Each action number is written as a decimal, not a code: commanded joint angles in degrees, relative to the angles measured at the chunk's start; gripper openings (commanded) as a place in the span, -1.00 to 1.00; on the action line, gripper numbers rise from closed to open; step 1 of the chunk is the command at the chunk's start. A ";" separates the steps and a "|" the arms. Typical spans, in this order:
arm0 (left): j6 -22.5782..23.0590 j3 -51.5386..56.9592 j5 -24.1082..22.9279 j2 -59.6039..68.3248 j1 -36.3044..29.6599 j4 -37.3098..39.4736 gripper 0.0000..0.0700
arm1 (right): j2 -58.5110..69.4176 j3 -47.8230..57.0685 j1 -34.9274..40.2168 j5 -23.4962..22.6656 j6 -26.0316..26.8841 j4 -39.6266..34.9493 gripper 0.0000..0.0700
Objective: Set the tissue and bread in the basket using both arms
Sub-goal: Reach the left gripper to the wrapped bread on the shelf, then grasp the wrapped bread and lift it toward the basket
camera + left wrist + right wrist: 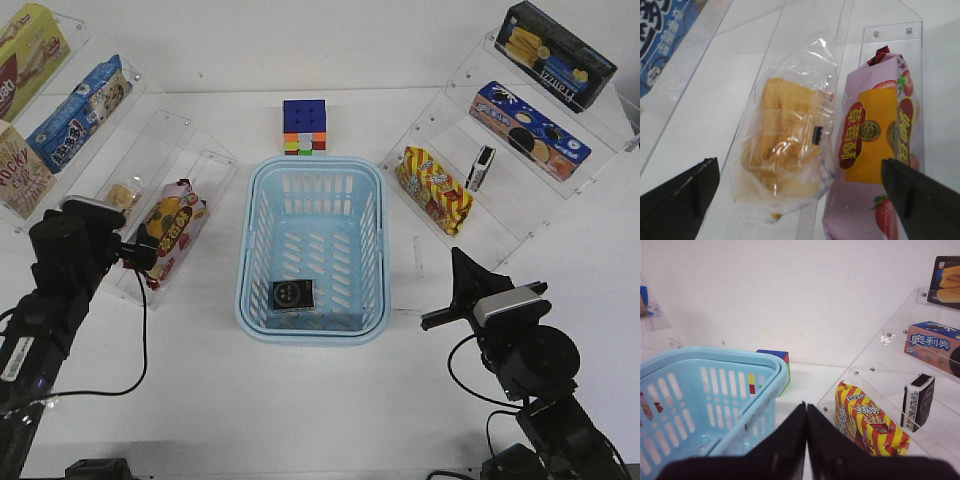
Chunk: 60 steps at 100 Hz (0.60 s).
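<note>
The light blue basket [247, 250] stands in the middle of the table. The black tissue packet [294, 295] lies flat on its bottom at the near side. The wrapped bread [124, 195] lies on the lowest clear shelf at the left. My left gripper [135, 248] is open just short of it. In the left wrist view the bread [785, 135] lies ahead between the wide-apart fingers of that gripper [797, 167], untouched. My right gripper [458, 262] is shut and empty to the right of the basket. In the right wrist view it [806, 407] points past the basket's rim [715, 357].
A pink strawberry snack bag [875, 145] lies right beside the bread, behind a clear divider. A colour cube [304, 127] stands behind the basket. A red-and-yellow snack bag [433, 188] and a small black-and-white packet [480, 167] sit on the right shelves. Boxes fill the upper shelves.
</note>
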 commanded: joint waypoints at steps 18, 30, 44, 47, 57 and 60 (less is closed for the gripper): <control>4.39 4.04 -5.16 8.33 0.02 4.76 0.70 | 0.42 0.57 0.33 0.02 0.02 0.57 -1.00; 4.39 4.17 -5.99 10.21 0.02 5.46 0.05 | 0.42 0.57 0.33 0.02 0.02 0.59 -1.00; 4.39 4.20 -5.97 10.12 -0.52 6.14 -0.80 | 0.42 0.57 0.33 0.02 0.02 0.59 -1.00; 4.39 4.28 -5.97 9.99 -0.70 6.32 -0.80 | 0.42 0.57 0.33 0.02 0.02 0.61 -1.00; 4.28 5.66 -5.97 9.53 -1.57 5.11 -0.80 | 0.42 0.57 0.33 0.04 0.02 0.59 -1.00; 4.20 6.34 -5.97 9.27 -2.01 4.46 -0.80 | 0.42 0.57 0.33 0.04 0.02 0.59 -1.00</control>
